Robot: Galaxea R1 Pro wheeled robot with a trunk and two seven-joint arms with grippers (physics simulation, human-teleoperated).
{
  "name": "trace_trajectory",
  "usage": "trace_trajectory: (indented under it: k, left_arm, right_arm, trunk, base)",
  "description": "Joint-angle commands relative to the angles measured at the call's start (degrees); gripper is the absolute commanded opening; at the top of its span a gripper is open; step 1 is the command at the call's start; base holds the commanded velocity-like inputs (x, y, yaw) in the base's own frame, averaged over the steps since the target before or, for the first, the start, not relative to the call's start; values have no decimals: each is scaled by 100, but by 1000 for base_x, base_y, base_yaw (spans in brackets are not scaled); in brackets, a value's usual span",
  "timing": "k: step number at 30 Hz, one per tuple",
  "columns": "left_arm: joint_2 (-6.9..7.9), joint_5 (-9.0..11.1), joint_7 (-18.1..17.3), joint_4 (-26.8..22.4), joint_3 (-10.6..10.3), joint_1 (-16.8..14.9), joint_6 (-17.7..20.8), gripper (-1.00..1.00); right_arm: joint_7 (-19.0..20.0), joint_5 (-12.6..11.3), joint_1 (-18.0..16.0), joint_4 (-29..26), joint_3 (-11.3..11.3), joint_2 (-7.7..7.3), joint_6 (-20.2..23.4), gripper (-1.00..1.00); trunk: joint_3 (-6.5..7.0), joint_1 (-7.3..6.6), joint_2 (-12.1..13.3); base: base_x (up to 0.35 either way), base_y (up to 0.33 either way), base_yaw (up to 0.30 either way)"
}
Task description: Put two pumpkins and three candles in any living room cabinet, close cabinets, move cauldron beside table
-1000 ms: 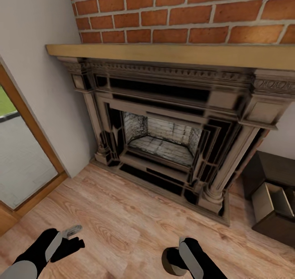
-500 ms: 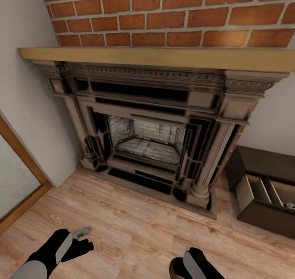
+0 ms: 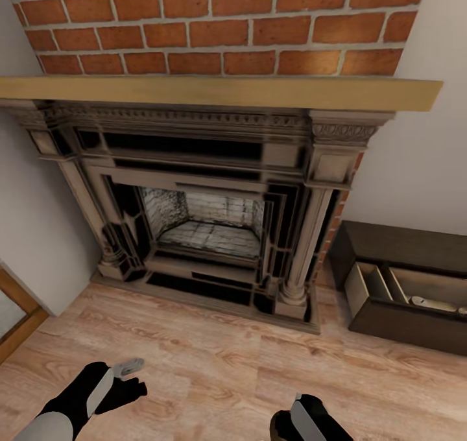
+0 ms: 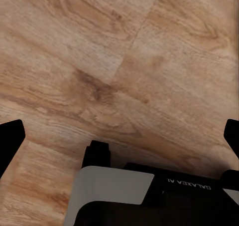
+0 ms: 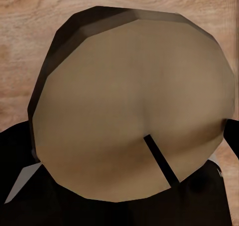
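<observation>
The view has swung right, showing more of the cabinet [image 3: 415,279]; right gripper [image 3: 305,421] clamps a candle [image 5: 134,106], left gripper [image 3: 123,373] open.

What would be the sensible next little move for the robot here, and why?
Probably keep turning right toward the cabinet, whose drawer stands open, pale inside. The right gripper holds a squat round candle with a dark wick, which belongs in there. The left gripper hangs open over bare floor.

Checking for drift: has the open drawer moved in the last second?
No. The drawer sits the same way beside the fireplace column as before. Everything in the head view slid left together, so the camera turned, not the drawer.
</observation>
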Motion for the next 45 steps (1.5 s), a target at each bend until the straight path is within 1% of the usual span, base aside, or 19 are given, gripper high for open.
trace_trajectory:
  k: [1,45]
  left_arm:
    - [2,1,2,0,-1,0,-2,100]
    - [17,1,1,0,-12,0,-26,100]
  right_arm:
    - [-1,0,-1,0,2,0,-1,-100]
    - [-1,2,3,9,9,-9,-11,-100]
  trunk:
    - [0,0,0]
    - [0,0,0]
  base:
    - [0,0,-278]
    - [0,0,-278]
